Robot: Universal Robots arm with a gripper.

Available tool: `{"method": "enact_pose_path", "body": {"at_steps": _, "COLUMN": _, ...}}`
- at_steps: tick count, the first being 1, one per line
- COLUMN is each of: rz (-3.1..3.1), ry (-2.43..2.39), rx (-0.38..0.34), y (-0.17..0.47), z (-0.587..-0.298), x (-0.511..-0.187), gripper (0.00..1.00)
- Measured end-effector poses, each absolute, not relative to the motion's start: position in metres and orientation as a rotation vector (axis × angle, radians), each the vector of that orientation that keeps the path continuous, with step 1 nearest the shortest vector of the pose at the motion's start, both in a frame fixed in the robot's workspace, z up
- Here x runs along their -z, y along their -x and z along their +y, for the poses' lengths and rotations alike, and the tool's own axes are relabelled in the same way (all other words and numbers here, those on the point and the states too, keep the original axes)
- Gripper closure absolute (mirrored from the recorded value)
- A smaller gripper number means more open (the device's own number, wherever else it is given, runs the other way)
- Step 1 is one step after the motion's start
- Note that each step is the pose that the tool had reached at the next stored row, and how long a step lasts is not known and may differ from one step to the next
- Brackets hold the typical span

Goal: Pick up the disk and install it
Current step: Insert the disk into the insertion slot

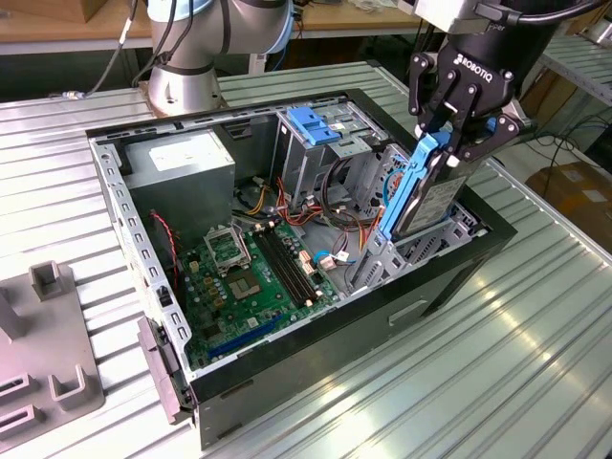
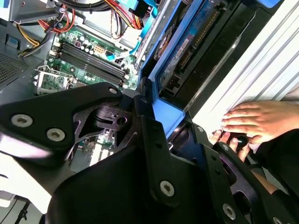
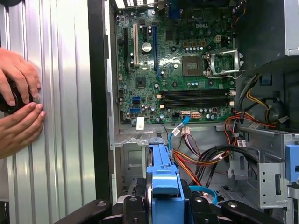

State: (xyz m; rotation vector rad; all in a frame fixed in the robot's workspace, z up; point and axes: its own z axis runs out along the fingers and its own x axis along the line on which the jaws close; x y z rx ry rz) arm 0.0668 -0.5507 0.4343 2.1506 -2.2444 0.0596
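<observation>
Plainly, in the exterior view the gripper (image 1: pixel 451 134) is clenched on the upper end of the disk (image 1: pixel 438 206), which stands tilted over the front corner of the computer case (image 1: pixel 316 359), its lower end at the mouth of the drive bay (image 1: pixel 375 260); seating it well seems to call for lining its blue carrier (image 1: pixel 409 186) up with the bay's guides and pressing straight along them, never sideways; a bundle of cables (image 1: pixel 337 206) lies just beside the bay and could snag. In the second wrist view the carrier is pinched between the black fingers (image 2: pixel 145 112); a person's hands (image 2: pixel 254 120) rest on the desk (image 2: pixel 266 56) near the case, close enough to deserve care. In the first wrist view the carrier points toward the motherboard (image 3: pixel 177 70), with the cables crowding just beside it.
</observation>
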Motion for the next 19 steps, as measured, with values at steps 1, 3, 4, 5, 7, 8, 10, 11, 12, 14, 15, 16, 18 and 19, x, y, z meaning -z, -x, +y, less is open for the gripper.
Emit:
{"method": "enact_pose_path", "body": {"at_steps": 1, "rz": -2.244, "ry": -2.151, "rx": -0.060, "y": -0.067, "z": -0.551, "x": -0.434, "gripper": 0.63}}
{"method": "enact_pose_path", "body": {"at_steps": 3, "rz": -2.244, "ry": -2.151, "rx": -0.060, "y": -0.067, "z": -0.551, "x": -0.434, "gripper": 0.63}}
{"method": "enact_pose_path", "body": {"at_steps": 4, "rz": -2.245, "ry": -2.151, "rx": -0.059, "y": -0.067, "z": -0.551, "x": -0.434, "gripper": 0.63}}
{"method": "enact_pose_path", "body": {"at_steps": 5, "rz": -2.244, "ry": -2.151, "rx": -0.060, "y": -0.067, "z": -0.551, "x": -0.433, "gripper": 0.63}}
{"method": "enact_pose_path", "body": {"at_steps": 7, "rz": -2.244, "ry": -2.151, "rx": -0.060, "y": -0.067, "z": -0.551, "x": -0.432, "gripper": 0.63}}
{"method": "enact_pose_path", "body": {"at_steps": 8, "rz": -2.244, "ry": -2.151, "rx": -0.059, "y": -0.067, "z": -0.551, "x": -0.432, "gripper": 0.63}}
{"method": "enact_pose_path", "body": {"at_steps": 10, "rz": -2.244, "ry": -2.151, "rx": -0.060, "y": -0.067, "z": -0.551, "x": -0.430, "gripper": 0.63}}
{"method": "enact_pose_path", "body": {"at_steps": 11, "rz": -2.244, "ry": -2.151, "rx": -0.060, "y": -0.067, "z": -0.551, "x": -0.430, "gripper": 0.63}}
{"method": "enact_pose_path", "body": {"at_steps": 12, "rz": -2.244, "ry": -2.151, "rx": -0.060, "y": -0.067, "z": -0.551, "x": -0.429, "gripper": 0.63}}
{"method": "enact_pose_path", "body": {"at_steps": 14, "rz": -2.244, "ry": -2.151, "rx": -0.060, "y": -0.067, "z": -0.551, "x": -0.428, "gripper": 0.63}}
{"method": "enact_pose_path", "body": {"at_steps": 15, "rz": -2.244, "ry": -2.151, "rx": -0.060, "y": -0.067, "z": -0.551, "x": -0.427, "gripper": 0.63}}
{"method": "enact_pose_path", "body": {"at_steps": 16, "rz": -2.244, "ry": -2.151, "rx": -0.060, "y": -0.067, "z": -0.551, "x": -0.426, "gripper": 0.63}}
{"method": "enact_pose_path", "body": {"at_steps": 18, "rz": -2.244, "ry": -2.151, "rx": -0.060, "y": -0.067, "z": -0.551, "x": -0.425, "gripper": 0.63}}
{"method": "enact_pose_path", "body": {"at_steps": 19, "rz": -2.244, "ry": -2.151, "rx": -0.060, "y": -0.067, "z": -0.551, "x": -0.424, "gripper": 0.63}}
